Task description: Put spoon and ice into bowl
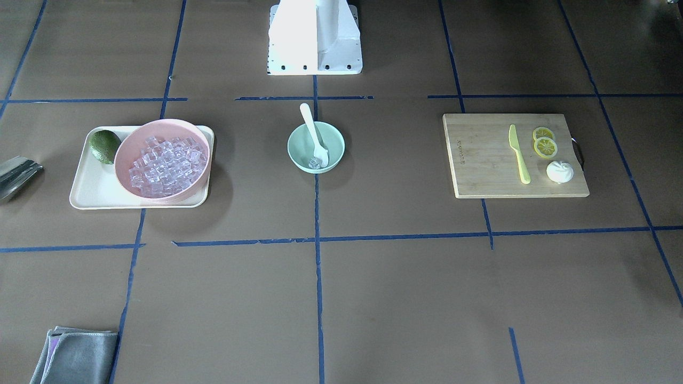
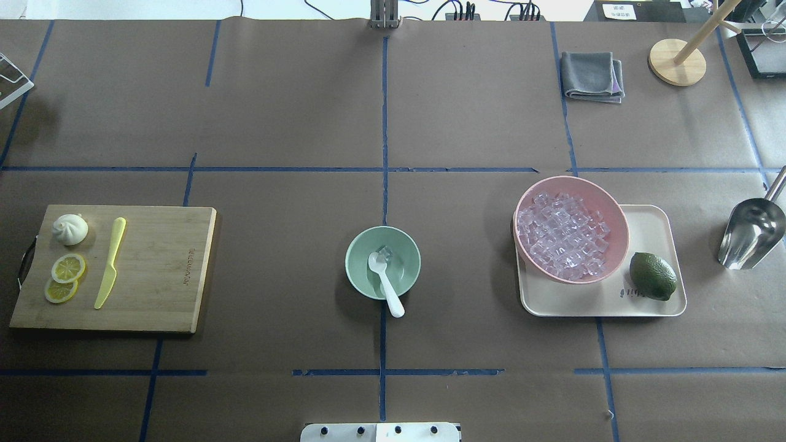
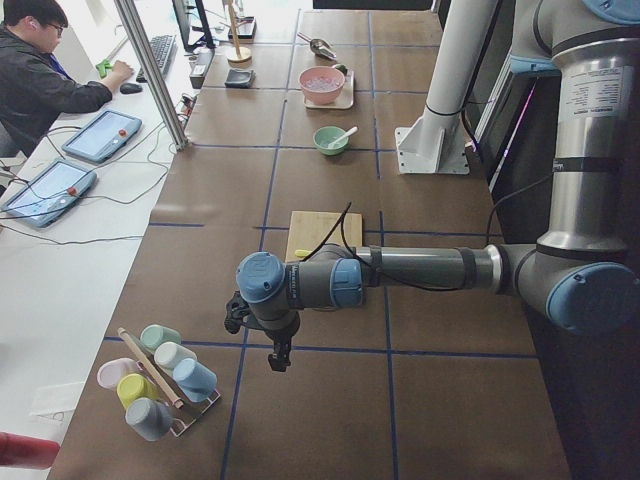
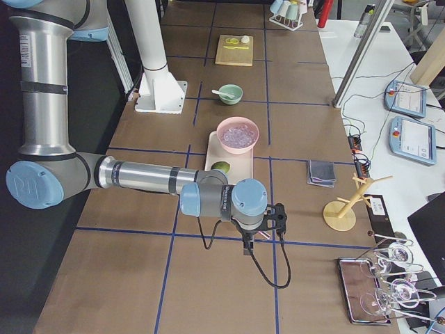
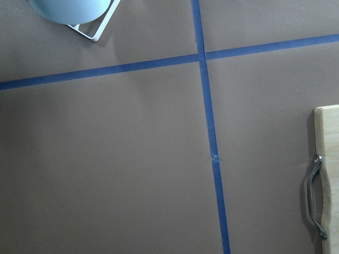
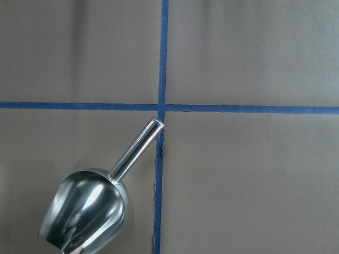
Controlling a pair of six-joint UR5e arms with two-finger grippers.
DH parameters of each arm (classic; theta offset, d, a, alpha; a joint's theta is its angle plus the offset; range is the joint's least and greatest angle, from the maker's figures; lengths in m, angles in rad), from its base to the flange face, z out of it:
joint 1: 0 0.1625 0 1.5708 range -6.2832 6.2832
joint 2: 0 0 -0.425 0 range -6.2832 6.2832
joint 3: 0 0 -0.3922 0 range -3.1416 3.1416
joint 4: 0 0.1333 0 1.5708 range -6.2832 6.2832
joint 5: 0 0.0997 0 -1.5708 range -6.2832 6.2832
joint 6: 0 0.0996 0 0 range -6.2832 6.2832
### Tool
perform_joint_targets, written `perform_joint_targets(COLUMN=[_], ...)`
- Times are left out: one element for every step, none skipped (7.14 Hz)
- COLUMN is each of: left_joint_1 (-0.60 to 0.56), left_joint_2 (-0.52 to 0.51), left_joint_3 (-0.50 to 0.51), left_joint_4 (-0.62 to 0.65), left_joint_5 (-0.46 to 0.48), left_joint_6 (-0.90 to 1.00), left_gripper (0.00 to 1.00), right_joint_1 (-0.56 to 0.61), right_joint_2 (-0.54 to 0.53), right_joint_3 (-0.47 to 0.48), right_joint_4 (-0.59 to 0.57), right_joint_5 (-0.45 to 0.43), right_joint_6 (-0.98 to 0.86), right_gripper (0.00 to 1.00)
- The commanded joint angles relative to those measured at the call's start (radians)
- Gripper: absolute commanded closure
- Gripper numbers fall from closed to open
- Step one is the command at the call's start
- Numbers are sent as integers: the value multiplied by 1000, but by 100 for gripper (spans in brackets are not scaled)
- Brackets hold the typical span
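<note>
Nearest the robot, both arms reached out over the two ends of the desk (image 2: 276,123), well apart from the dishes. The left fingers (image 3: 280,356) and the right fingers (image 4: 245,249) showed only from the side, but they were open and holding nothing. Further out, mid-desk, the spoon (image 2: 385,281) lay in the green bowl (image 2: 359,270), scoop down inside and handle leaning over the rim toward the robot. One ice cube (image 2: 384,252) sat in the bowl just beside the scoop. To the right, a pink bowl (image 2: 619,227) holding a heap of ice (image 2: 562,236) stood on a cream tray (image 2: 651,221) beside a green fruit (image 2: 653,276), with a metal scoop (image 2: 750,233) lying beyond the tray. To the left, a cutting board (image 2: 159,270) carried a yellow knife (image 2: 110,263), lemon slices (image 2: 67,268) and a bun (image 2: 70,229). Farthest off lay a folded grey cloth (image 2: 591,75) and a wooden stand (image 2: 677,61).
</note>
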Motion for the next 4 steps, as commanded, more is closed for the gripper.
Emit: perform_joint_targets(left_joint_1=[-11, -13, -13, -13], left_joint_2=[1, 0, 1, 1], left_joint_3=[8, 6, 6, 8], left_joint_4=[-38, -41, -53, -53], left_joint_5=[3, 1, 3, 1], left_joint_6=[-5, -61, -74, -76], left_gripper=[0, 0, 0, 0], right_joint_1=[1, 2, 3, 4], right_joint_2=[-2, -2, -2, -2], right_joint_3=[15, 15, 15, 15], right_joint_4=[0, 0, 0, 0], right_joint_5=[-9, -9, -9, -9], right_joint_6=[1, 1, 1, 1], right_gripper=[0, 0, 0, 0])
